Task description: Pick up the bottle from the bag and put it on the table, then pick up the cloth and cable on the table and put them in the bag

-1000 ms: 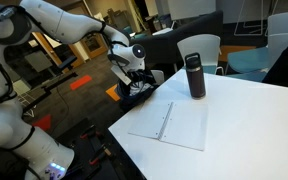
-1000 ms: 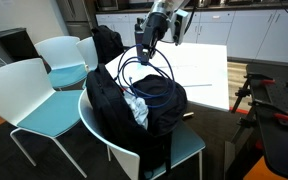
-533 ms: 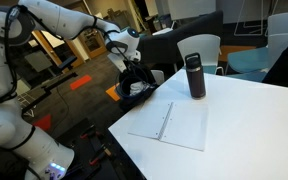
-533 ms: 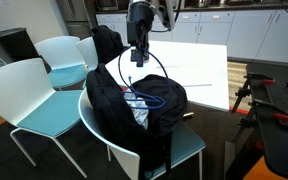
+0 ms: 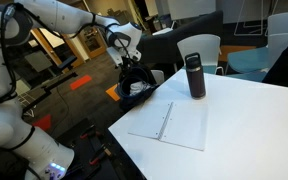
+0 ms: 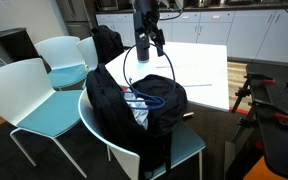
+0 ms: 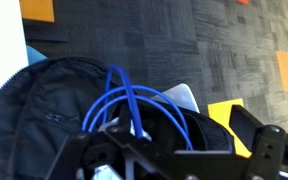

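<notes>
Gripper (image 6: 143,55) jaws apparently spread wide (wrist view murky) over looped blue cable (image 7: 124,95) in soft black bag (image 6: 109,110)

Office break area: teal chairs (image 6: 29,95), white table (image 5: 244,120), cabinets (image 6: 269,35), carpet tiles (image 7: 204,50).

An open spiral-bound notebook lies flat. White chairs (image 6: 26,88) with teal seats stand on dark carpet (image 7: 184,40) with orange tiles (image 7: 38,9).
</notes>
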Tool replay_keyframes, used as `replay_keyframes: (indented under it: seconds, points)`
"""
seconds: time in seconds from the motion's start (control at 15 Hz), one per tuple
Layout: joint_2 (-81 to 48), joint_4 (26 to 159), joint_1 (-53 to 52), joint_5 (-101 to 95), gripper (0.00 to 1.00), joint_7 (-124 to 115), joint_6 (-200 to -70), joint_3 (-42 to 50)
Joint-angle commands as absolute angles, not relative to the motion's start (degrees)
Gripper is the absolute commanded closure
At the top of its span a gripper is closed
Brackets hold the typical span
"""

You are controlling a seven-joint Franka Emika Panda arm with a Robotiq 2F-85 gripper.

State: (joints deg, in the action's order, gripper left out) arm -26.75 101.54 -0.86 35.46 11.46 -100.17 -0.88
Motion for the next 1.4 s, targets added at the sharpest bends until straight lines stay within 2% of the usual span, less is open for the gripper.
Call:
replay_keyframes:
  seconds: [0.0,0.4,0.73,1.0,1.33]
  points:
    - [-26.73,97.23,-0.21,29.87,0.00,-0.10,-90.63,-0.80]
    - [-27.51,87.64,-1.78,25.38,0.00,-11.74,-77.01,-1.56]
    - [-24.02,87.25,-2.16,21.34,0.00,-10.50,-73.72,-0.88]
    - [-17.91,93.68,-0.16,15.53,0.00,-1.32,-78.49,0.35]
    - [-12.61,105.72,5.05,18.42,0.00,15.57,-94.08,1.74]
